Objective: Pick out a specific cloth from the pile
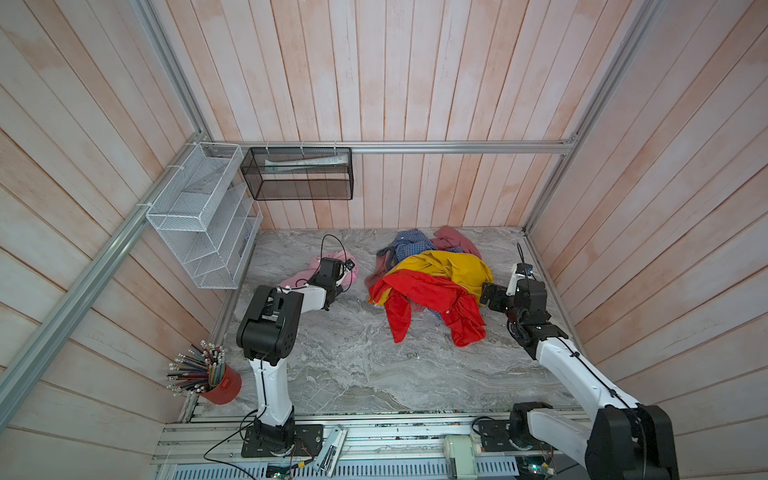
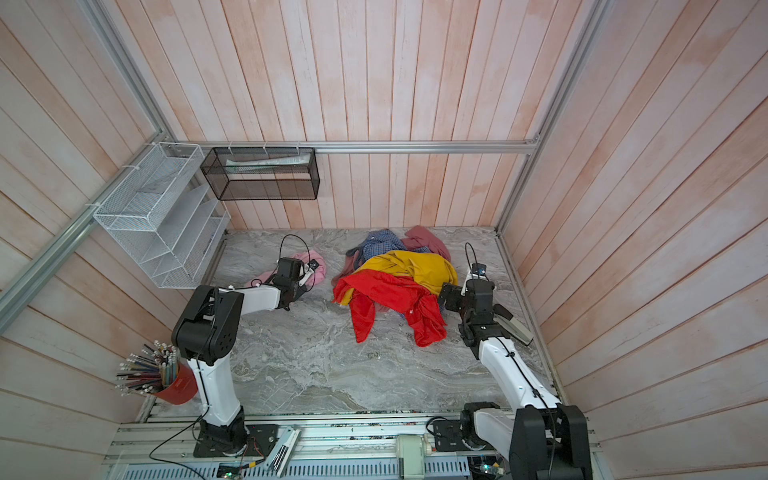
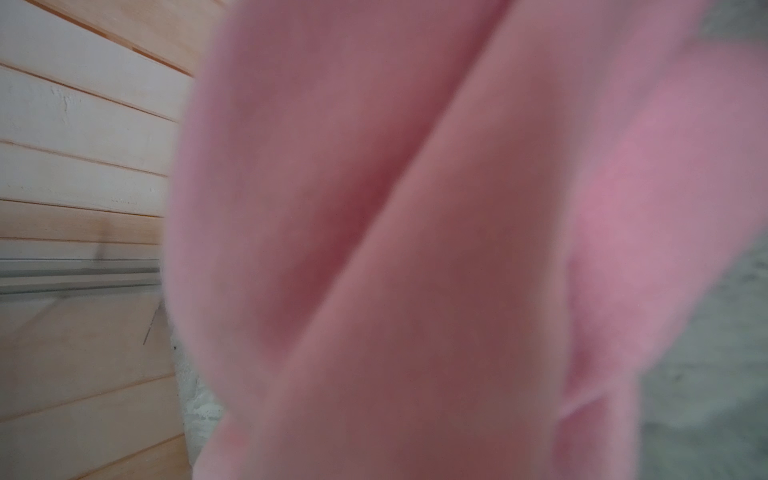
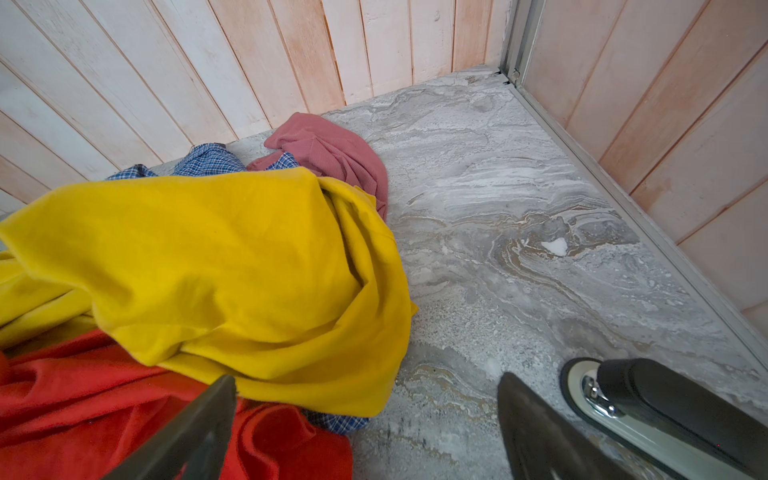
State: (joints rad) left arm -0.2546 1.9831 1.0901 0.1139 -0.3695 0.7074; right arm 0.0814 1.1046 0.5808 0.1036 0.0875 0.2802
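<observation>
Cloth (image 3: 415, 249): soft, fuzzy light-pink folds, crumpled on marbled table (image 1: 353, 365)

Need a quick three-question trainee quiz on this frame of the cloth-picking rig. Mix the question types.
1. True or false: in both top views the cloth lies left of the pile, not buried in it.
2. The right gripper is: A open; B shut on a garment; C out of every view.
3. Which colour of garment in the pile reaches nearest the front edge of the table?

Key: 1 true; 2 A; 3 red, the red garment.
</observation>
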